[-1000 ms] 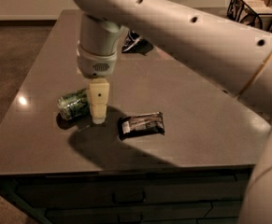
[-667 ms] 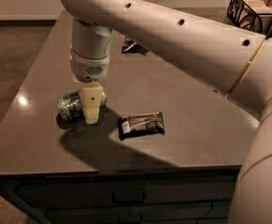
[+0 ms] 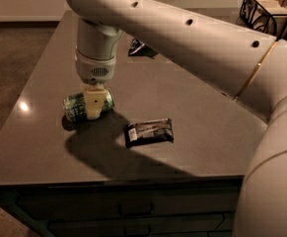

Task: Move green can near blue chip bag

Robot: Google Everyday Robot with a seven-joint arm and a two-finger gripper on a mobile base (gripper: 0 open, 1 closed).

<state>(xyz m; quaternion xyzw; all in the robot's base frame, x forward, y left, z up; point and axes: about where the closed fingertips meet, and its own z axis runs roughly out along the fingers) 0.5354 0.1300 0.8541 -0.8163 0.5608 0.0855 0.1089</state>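
We see the hand point(image 3: 94, 104) down over the green can point(image 3: 75, 106), which lies on its side on the desk point(image 3: 202, 127); can't tell whether it's open or gripping. The blue chip bag point(image 3: 138, 47) sits well apart at the back, partly behind the arm. A black wrapper point(image 3: 149, 132) lies near the can.

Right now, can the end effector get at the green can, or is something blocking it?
Probably yes. The end effector is right at the green can, which lies on its side on the table, and nothing sits between them. The black wrapper lies apart, off to one side.
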